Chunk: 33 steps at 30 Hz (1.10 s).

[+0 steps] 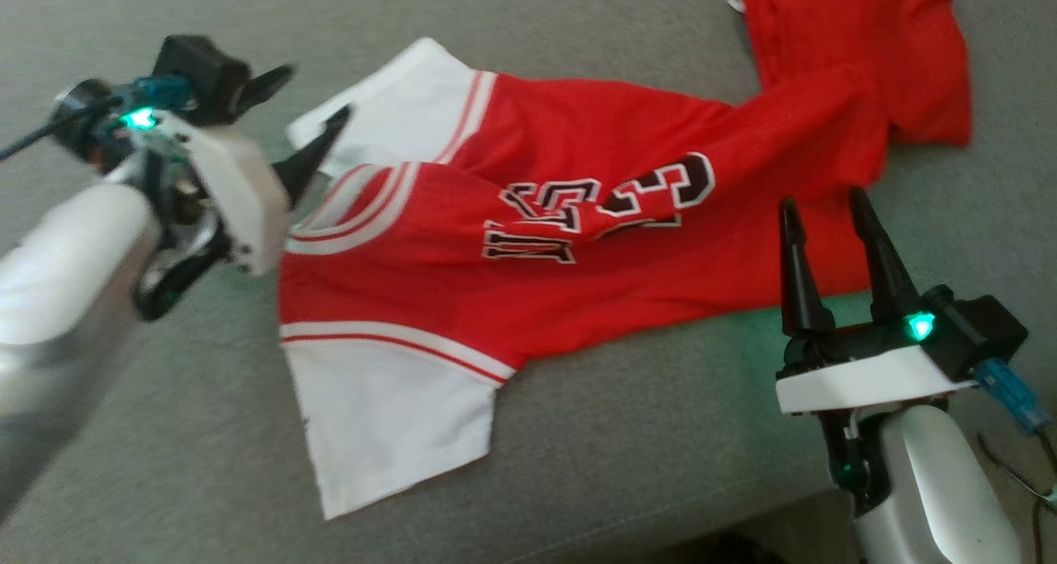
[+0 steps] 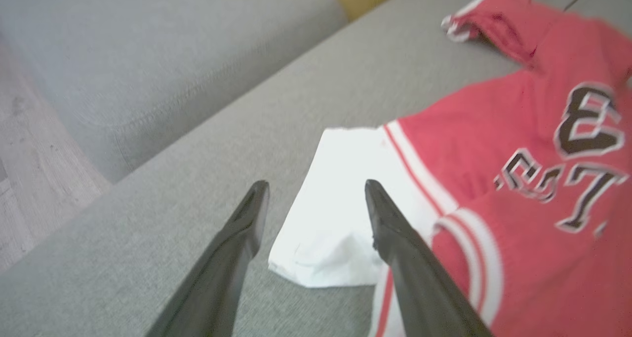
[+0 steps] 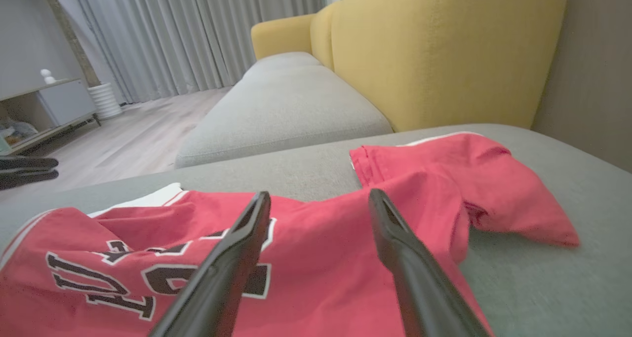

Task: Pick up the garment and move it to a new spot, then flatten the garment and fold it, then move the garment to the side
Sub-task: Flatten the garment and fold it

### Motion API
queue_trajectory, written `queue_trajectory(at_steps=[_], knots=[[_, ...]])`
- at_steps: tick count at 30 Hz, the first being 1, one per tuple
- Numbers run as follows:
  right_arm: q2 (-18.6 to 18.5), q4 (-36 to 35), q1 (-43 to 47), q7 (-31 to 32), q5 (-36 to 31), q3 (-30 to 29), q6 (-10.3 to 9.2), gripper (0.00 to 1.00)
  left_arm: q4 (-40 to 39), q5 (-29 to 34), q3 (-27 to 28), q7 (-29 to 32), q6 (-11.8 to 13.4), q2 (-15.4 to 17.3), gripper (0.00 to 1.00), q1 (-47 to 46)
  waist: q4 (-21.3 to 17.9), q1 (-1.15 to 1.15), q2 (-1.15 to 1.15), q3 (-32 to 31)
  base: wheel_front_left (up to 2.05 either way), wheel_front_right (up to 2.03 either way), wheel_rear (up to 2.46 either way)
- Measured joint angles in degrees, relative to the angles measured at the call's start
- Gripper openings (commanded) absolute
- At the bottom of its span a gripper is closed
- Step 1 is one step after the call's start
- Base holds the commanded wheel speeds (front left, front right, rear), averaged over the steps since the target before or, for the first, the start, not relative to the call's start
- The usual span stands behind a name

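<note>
**Head view: both tools spread wide by a rumpled red-and-white garment [image 1: 578, 300] on a grey sofa seat [image 1: 661, 448]**

Nearest, at the lower right, the right tool [image 1: 823, 201] points up the view. Its two dark fingers stand wide apart and empty, with their tips over the garment's near red edge; whether they touch the cloth cannot be told. In the right wrist view this tool [image 3: 320, 194] looks across creased red fabric with black-and-white lettering [image 3: 98, 278].

The garment lies crumpled across the seat, with white panels at its left end and a bunched red end at the far right.

Farther left, the left tool [image 1: 314, 93] is also wide and holds nothing. In the left wrist view one of its fingers [image 2: 395, 228] overlaps the far white panel [image 2: 335, 218] and the other is over bare cushion.

Beyond, the right wrist view shows a yellow backrest [image 3: 444, 56], a wooden floor [image 3: 138, 139] and grey curtains [image 3: 197, 31].
</note>
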Motion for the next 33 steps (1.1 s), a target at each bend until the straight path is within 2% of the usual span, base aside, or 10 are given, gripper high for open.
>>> queue_trajectory(at_steps=[4, 11, 17, 18, 19, 24, 26, 29, 33], knots=[[0.00, 0.10, -0.06, -0.07, 0.78, 1.20, 0.00, 1.00, 3.94, -1.38, -5.37, 0.55, 0.00, 3.15, 1.00, -2.76, -2.85, 0.00, 0.00, 2.37, 0.00, 0.00, 0.00], [0.01, -1.32, -1.13, -0.22, 1.71, 1.57, 0.00, 1.00, 6.51, -5.22, -13.71, 1.11, 0.00, 4.21, 1.00, -6.36, -6.14, -0.01, 0.00, 5.30, 0.00, 0.00, 0.00], [0.01, -1.78, -1.12, -0.23, 1.76, 1.60, 0.00, 1.00, 5.19, -9.38, -17.51, 4.95, -0.01, 5.91, 1.00, -9.67, -6.96, -0.02, 0.00, 6.03, 0.00, 0.00, 0.00], [0.01, -1.79, -1.12, -0.23, 1.76, 1.60, 0.00, 1.00, 4.63, -9.85, -17.63, 5.53, -0.01, 6.17, 0.58, -9.70, -6.96, -0.02, 0.00, 6.04, 0.00, 0.00, 0.00], [0.01, -1.81, -1.12, -0.23, 1.76, 1.60, 0.00, 1.00, 4.32, -9.98, -17.88, 5.59, -0.01, 6.41, 0.00, -9.72, -6.95, -0.02, 0.00, 6.06, 0.00, 0.00, 0.00], [0.01, -1.98, -1.12, -0.23, 1.76, 1.58, 0.00, 1.00, 5.64, -9.67, -19.17, 2.33, -0.07, 6.44, 0.00, -10.31, -6.65, -0.02, 0.00, 6.13, 0.00, 0.00, 0.00], [0.01, -1.99, -1.13, -0.23, 1.72, 1.54, 0.00, 1.00, 11.01, -7.22, -19.18, -2.50, 0.01, 6.15, 0.00, -11.62, -6.34, -0.01, 0.00, 6.03, 0.00, 0.00, 0.00], [0.01, -1.98, -1.13, -0.23, 1.68, 1.53, 0.00, 1.00, 16.38, -5.76, -18.63, -7.03, 1.49, 5.80, 0.00, -13.28, -6.03, -0.02, 0.00, 5.75, 0.00, 0.00, 0.00], [0.01, -1.88, -1.13, -0.23, 1.33, 1.49, 0.00, 1.00, 21.14, -4.76, -16.86, -11.91, 3.61, 3.80, 0.00, -15.16, -5.62, -0.02, 0.00, 5.36, 0.00, 0.00, 0.00]])
